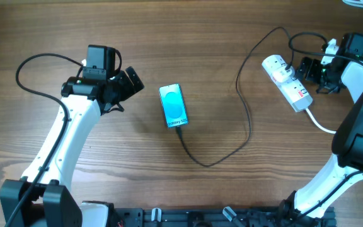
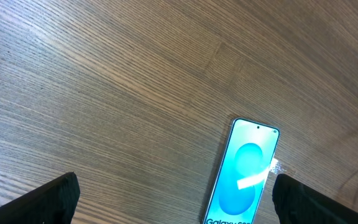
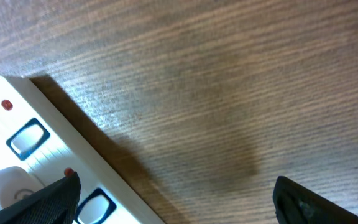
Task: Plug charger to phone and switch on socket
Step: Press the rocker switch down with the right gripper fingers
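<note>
- The phone (image 2: 244, 174) has black lettering low on its blue screen, beginning "Galaxy" and cut off by the picture's edge in the left wrist view.
- From overhead the same line is small but readable.

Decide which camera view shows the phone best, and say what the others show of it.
Overhead: it shows the whole phone, screen up, with the charger at its lower end. The left wrist view is closer but crops its lower end. The right wrist view shows none of it.
</note>
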`<action>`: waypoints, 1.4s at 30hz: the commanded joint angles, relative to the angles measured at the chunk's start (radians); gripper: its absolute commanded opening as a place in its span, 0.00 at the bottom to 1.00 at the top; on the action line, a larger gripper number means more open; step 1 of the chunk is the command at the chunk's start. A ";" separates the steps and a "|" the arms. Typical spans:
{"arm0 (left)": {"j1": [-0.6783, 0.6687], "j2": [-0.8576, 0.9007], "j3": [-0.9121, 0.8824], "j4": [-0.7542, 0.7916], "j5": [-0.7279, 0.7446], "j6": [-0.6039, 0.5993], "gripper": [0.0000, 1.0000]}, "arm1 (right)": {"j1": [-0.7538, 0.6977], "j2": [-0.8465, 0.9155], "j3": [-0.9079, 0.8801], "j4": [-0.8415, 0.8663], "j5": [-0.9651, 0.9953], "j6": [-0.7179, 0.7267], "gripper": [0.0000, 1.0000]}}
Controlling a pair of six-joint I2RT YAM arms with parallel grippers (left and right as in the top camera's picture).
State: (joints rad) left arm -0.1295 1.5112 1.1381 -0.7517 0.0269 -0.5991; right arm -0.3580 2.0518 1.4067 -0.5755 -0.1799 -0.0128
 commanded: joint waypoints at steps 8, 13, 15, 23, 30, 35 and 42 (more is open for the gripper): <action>0.005 0.004 0.006 0.003 -0.010 0.016 1.00 | 0.007 0.024 -0.015 -0.053 -0.024 -0.012 1.00; 0.005 0.004 0.006 0.003 -0.010 0.016 1.00 | 0.007 0.024 -0.047 0.008 -0.024 -0.012 1.00; 0.005 0.004 0.006 0.002 -0.010 0.016 1.00 | 0.007 0.024 -0.061 0.039 -0.011 -0.010 1.00; 0.005 0.004 0.006 0.002 -0.010 0.016 1.00 | 0.007 0.023 -0.051 -0.026 -0.062 -0.011 1.00; 0.005 0.004 0.006 0.003 -0.010 0.016 1.00 | 0.007 -0.018 0.015 -0.093 0.050 0.000 1.00; 0.005 0.004 0.006 0.003 -0.010 0.016 1.00 | 0.008 -0.017 0.014 -0.145 0.043 0.013 1.00; 0.005 0.004 0.006 0.003 -0.010 0.016 1.00 | 0.008 -0.017 0.013 -0.138 -0.043 -0.007 1.00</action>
State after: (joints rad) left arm -0.1295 1.5112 1.1381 -0.7517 0.0269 -0.5991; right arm -0.3580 2.0495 1.4143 -0.7216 -0.1493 0.0017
